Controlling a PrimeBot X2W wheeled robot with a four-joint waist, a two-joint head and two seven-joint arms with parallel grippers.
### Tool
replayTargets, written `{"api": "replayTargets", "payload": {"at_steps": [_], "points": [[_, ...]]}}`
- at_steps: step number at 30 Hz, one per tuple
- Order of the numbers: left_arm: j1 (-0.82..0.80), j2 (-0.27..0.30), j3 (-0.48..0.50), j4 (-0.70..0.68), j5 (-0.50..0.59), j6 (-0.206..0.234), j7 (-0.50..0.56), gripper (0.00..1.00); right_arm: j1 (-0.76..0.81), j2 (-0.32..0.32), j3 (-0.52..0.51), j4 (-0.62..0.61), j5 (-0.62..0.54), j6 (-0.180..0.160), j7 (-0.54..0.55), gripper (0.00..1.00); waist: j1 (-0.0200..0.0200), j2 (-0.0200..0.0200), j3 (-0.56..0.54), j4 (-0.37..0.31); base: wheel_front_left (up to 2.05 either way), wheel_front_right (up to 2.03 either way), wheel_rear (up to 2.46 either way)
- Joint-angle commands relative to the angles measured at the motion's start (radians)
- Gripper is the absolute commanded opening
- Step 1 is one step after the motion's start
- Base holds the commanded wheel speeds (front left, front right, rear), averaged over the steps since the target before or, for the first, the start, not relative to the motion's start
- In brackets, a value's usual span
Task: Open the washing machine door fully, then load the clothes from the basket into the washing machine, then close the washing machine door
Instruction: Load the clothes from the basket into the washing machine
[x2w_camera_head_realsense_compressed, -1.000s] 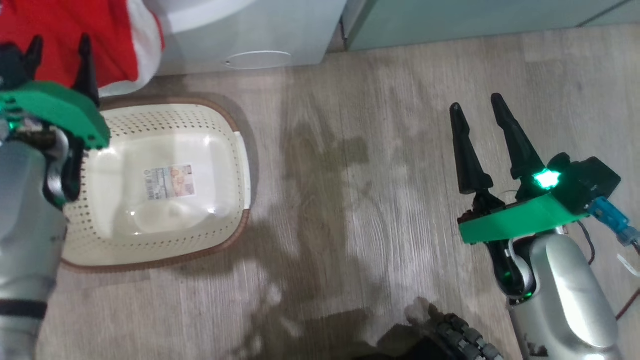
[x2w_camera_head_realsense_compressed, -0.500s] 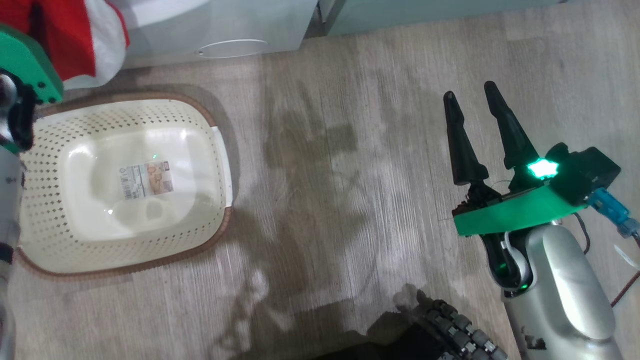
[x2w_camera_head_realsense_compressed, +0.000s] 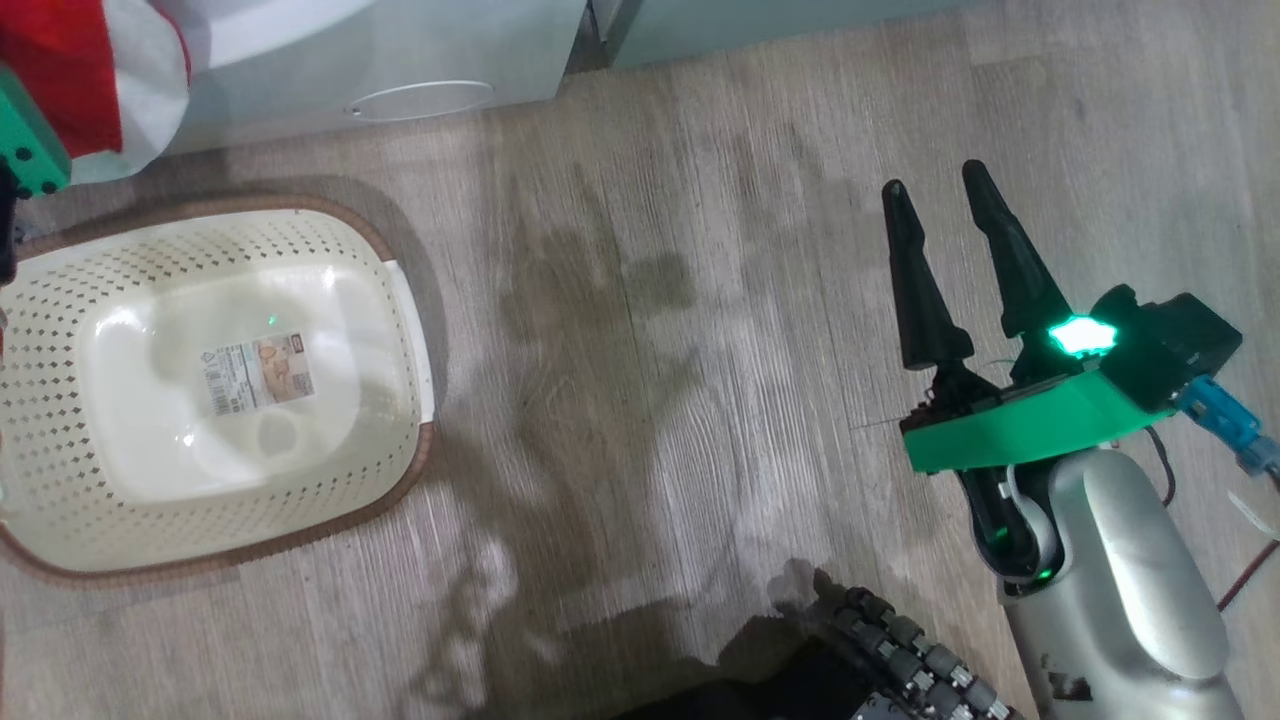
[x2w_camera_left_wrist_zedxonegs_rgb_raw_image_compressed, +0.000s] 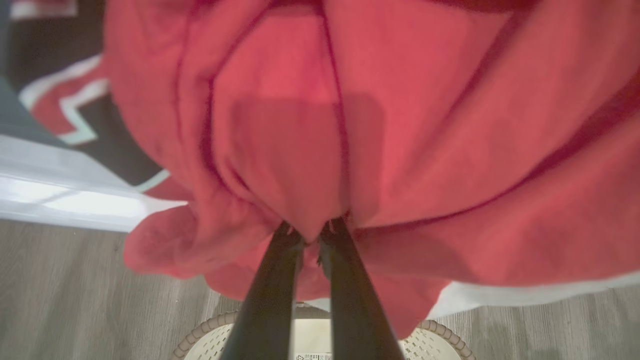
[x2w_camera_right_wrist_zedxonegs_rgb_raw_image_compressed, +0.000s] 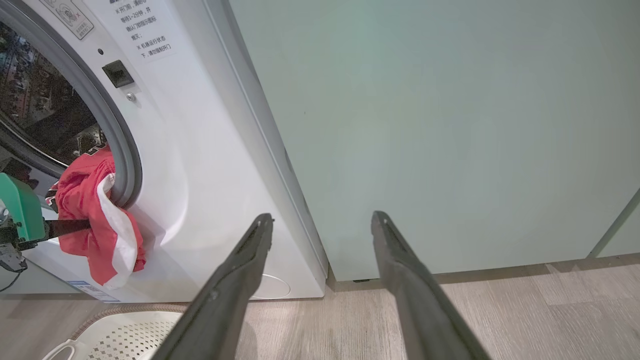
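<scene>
The red clothes (x2w_camera_left_wrist_zedxonegs_rgb_raw_image_compressed: 400, 125) with white trim hang out of the washing machine (x2w_camera_right_wrist_zedxonegs_rgb_raw_image_compressed: 200, 150), over the lower lip of its grey gasket (x2w_camera_right_wrist_zedxonegs_rgb_raw_image_compressed: 127, 165). My left gripper (x2w_camera_left_wrist_zedxonegs_rgb_raw_image_compressed: 310, 231) is shut on a fold of that red cloth; its green mount (x2w_camera_head_realsense_compressed: 25, 150) shows at the head view's left edge. The cream basket (x2w_camera_head_realsense_compressed: 400, 330) stands on the floor below with only its label inside. My right gripper (x2w_camera_head_realsense_compressed: 930, 182) hangs open over bare floor far to the right, holding nothing. The washing machine door is out of view.
Pale green cabinets (x2w_camera_right_wrist_zedxonegs_rgb_raw_image_compressed: 450, 125) stand right beside the washer. The round filter cover (x2w_camera_head_realsense_compressed: 420, 100) sits low on the washer's front. Wooden floor (x2w_camera_head_realsense_compressed: 700, 350) stretches between the basket and my right arm. A dark tracked part (x2w_camera_head_realsense_compressed: 900, 650) of my base shows at the bottom.
The head camera has swung right, so basket and washer sit further left. My left gripper's fingers, apart in front of the red clothes a second ago, have left that view. Right gripper unchanged.
</scene>
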Motion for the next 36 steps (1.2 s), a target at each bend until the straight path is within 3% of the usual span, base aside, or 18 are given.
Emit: {"api": "replayTargets", "payload": {"at_steps": [1,10,14,20,24,36], "points": [[-0.058,0.061,0.022,-0.014,0.002,-0.001,-0.014,0.0,0.004,-0.002,0.017,-0.034,0.005,0.0,-0.009,1.0,0.0,0.0,-0.003,0.0,0.0,0.0,0.0],[-0.069,0.033,-0.019,0.012,-0.005,-0.062,0.096,0.0,0.018,-0.002,-0.002,-0.03,-0.001,0.0,-0.009,1.0,0.0,0.0,-0.032,0.043,0.0,0.0,0.0],[-0.079,0.035,-0.041,-0.027,-0.007,-0.103,0.17,0.0,0.018,-0.002,-0.007,-0.028,-0.004,0.0,-0.009,1.0,0.0,0.0,-0.044,0.067,0.0,0.0,0.0],[-0.108,0.059,-0.045,-0.119,-0.023,-0.126,0.254,0.0,0.012,-0.002,-0.006,-0.029,0.002,0.0,-0.009,1.0,0.0,0.0,-0.048,0.078,0.0,0.0,0.0],[-0.139,0.102,-0.045,-0.215,-0.021,-0.113,0.321,0.0,0.005,-0.002,0.007,-0.033,0.021,0.0,-0.009,1.0,0.0,0.0,-0.039,0.064,0.0,0.0,0.0],[-0.221,0.235,-0.002,-0.405,-0.018,-0.005,0.477,0.0,-0.007,-0.002,0.052,-0.069,0.107,0.0,-0.009,1.0,0.0,0.0,0.054,-0.062,0.0,0.0,0.0]]}}
